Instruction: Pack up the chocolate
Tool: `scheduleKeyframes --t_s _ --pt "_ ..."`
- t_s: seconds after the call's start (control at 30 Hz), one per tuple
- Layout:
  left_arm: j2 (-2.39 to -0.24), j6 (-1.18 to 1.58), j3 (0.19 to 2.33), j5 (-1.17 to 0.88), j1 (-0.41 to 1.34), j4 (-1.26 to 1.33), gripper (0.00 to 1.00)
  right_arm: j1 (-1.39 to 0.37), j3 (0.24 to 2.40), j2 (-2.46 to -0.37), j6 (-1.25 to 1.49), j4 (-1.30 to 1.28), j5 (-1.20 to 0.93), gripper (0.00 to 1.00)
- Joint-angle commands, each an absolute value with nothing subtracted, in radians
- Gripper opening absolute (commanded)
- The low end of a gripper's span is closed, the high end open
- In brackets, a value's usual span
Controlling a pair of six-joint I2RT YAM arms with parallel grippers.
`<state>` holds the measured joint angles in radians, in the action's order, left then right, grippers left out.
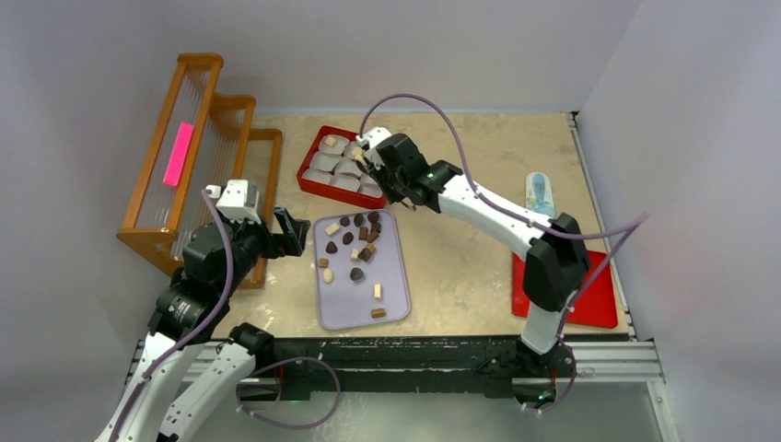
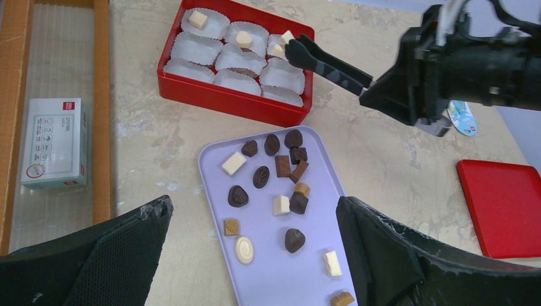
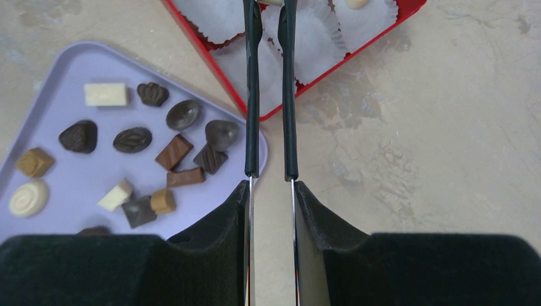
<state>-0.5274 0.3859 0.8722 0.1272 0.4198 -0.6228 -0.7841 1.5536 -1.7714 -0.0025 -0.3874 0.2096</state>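
Observation:
Several chocolate pieces (image 2: 274, 185), dark brown, light brown and cream, lie scattered on a lavender tray (image 1: 391, 304). Behind it stands a red box (image 2: 191, 92) of white paper cups; three cups hold a cream piece (image 2: 198, 19). My right gripper (image 3: 271, 191) is shut on black tongs (image 2: 328, 64), and the tong tips reach over the box's right cups beside a cream piece (image 2: 285, 37). Whether the tongs pinch it I cannot tell. My left gripper (image 2: 254, 210) hangs open above the tray's left side, holding nothing.
A wooden rack (image 1: 147, 198) stands at the left with a pink strip (image 1: 178, 154) and a white carton (image 2: 54, 141) in it. A red lid (image 1: 594, 299) lies at the right near the right arm's base, with a blue-white packet (image 1: 540, 193) behind it.

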Motion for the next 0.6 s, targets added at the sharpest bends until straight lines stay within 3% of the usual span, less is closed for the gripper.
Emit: scheduleKeyframes --t_s 0.0,0.57 --pt "-0.527 0.399 0.880 0.121 0.422 -0.595 1.00 -0.777 1.688 -1.840 -0.039 -0.383 0.290 0.14" --pt "-0.522 0.399 0.880 0.122 0.421 -0.595 1.00 -0.751 1.798 -1.995 -0.010 -0.505 0.322 0.19"
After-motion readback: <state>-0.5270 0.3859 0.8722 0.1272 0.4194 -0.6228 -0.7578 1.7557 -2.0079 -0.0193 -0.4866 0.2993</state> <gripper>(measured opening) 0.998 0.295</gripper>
